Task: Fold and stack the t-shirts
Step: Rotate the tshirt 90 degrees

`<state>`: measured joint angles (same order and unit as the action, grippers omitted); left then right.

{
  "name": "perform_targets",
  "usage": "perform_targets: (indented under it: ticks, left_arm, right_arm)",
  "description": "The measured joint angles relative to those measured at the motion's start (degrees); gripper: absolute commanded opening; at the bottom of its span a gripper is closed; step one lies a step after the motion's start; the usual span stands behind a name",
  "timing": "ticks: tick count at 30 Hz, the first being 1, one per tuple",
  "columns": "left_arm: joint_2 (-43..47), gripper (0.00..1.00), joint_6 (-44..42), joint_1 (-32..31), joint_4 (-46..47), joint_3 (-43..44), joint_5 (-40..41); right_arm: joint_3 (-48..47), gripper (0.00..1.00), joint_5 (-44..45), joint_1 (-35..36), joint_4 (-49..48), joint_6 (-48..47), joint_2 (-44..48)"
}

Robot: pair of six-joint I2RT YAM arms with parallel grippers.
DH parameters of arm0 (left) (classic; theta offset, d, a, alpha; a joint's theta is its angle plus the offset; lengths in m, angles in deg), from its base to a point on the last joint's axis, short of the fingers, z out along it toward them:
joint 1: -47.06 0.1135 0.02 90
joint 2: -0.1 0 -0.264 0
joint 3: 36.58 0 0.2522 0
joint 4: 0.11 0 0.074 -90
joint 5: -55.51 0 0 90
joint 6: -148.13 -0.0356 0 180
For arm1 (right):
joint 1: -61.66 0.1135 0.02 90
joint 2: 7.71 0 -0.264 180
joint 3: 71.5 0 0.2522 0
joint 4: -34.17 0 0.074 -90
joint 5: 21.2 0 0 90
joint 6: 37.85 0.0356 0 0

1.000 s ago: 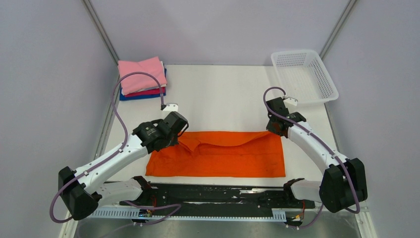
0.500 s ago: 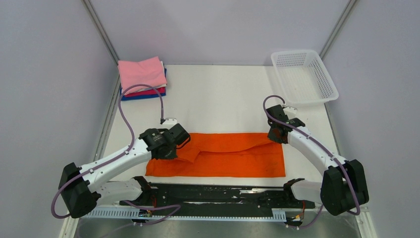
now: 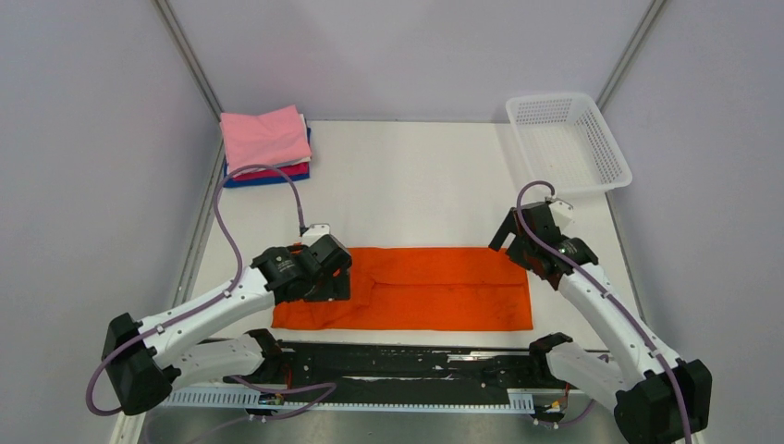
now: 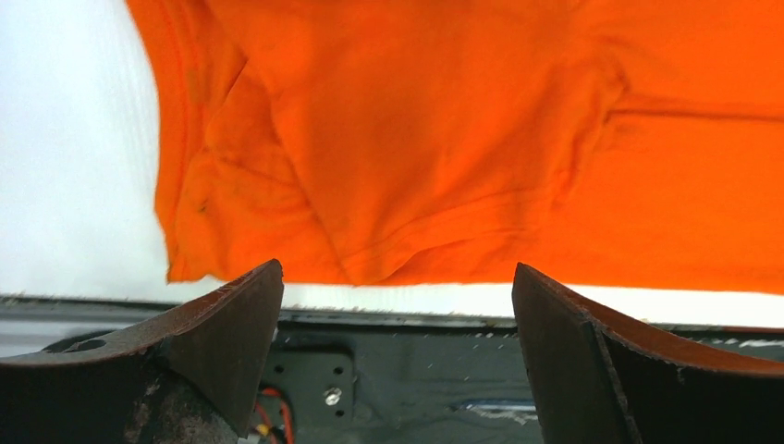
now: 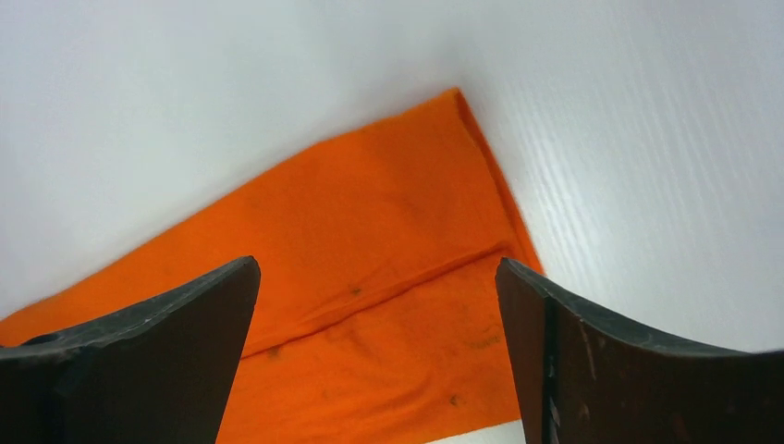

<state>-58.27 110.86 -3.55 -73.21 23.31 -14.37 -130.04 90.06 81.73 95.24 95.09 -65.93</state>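
Note:
An orange t-shirt (image 3: 425,289) lies flat as a long folded strip across the near middle of the white table (image 3: 416,185). Its left end shows in the left wrist view as orange t-shirt (image 4: 444,139), its right end in the right wrist view as orange t-shirt (image 5: 370,305). My left gripper (image 3: 324,268) hovers over the strip's left end, open and holding nothing. My right gripper (image 3: 536,242) stands over the right end, also open and empty. A stack of folded t-shirts (image 3: 266,146), pink on top, sits at the far left corner.
A white mesh basket (image 3: 567,141) stands at the far right corner. A black rail (image 3: 407,359) with the arm bases runs along the near edge, close to the shirt's near hem. Grey walls close in both sides.
Both grippers let go of the shirt's far edge and opened. The raised fold has dropped flat onto the strip. The right arm drew back to the right, the left arm lowered toward the near edge.

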Motion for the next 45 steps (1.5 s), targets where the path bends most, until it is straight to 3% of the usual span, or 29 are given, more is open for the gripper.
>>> perform_targets:
  ticks: [6,12,16,24,28,34,38,45]
  left_arm:
    - [-3.8,1.0,-0.9,6.3,11.6,-0.3,-1.3]
    - [-11.6,1.0,-1.6,18.7,26.9,-5.3,-7.6]
    - [-19.4,1.0,-1.4,22.9,34.7,-6.2,-11.1]
    - [-33.9,1.0,-0.9,25.3,38.1,6.0,-9.9]
    - [-44.9,1.0,-1.2,26.0,38.1,18.6,-8.4]
    - [-69.0,1.0,-1.3,26.4,39.3,51.7,-11.4]
    - [-84.1,1.0,-0.8,26.5,43.0,73.7,-18.6]
    - [-100.8,1.0,1.7,25.8,60.0,92.1,-32.4]
  right_arm:
    - [4.2,1.0,-10.5,0.0,-12.2,-3.3,3.5]
    - [6.5,1.0,-22.6,0.0,-23.0,-5.3,-7.7]
    - [6.5,1.0,-26.9,0.0,-27.0,-6.1,-15.7]
    - [6.5,1.0,-32.0,0.0,-28.5,-7.5,-20.3]
    - [7.0,1.0,-35.9,0.2,-28.4,-8.7,-20.4]
    - [9.2,1.0,-41.4,3.4,-28.7,-9.0,-18.7]
    - [10.7,1.0,-45.4,9.9,-28.8,-10.0,-17.3]
    - [10.6,1.0,-51.7,19.6,-33.9,-10.3,-20.3]
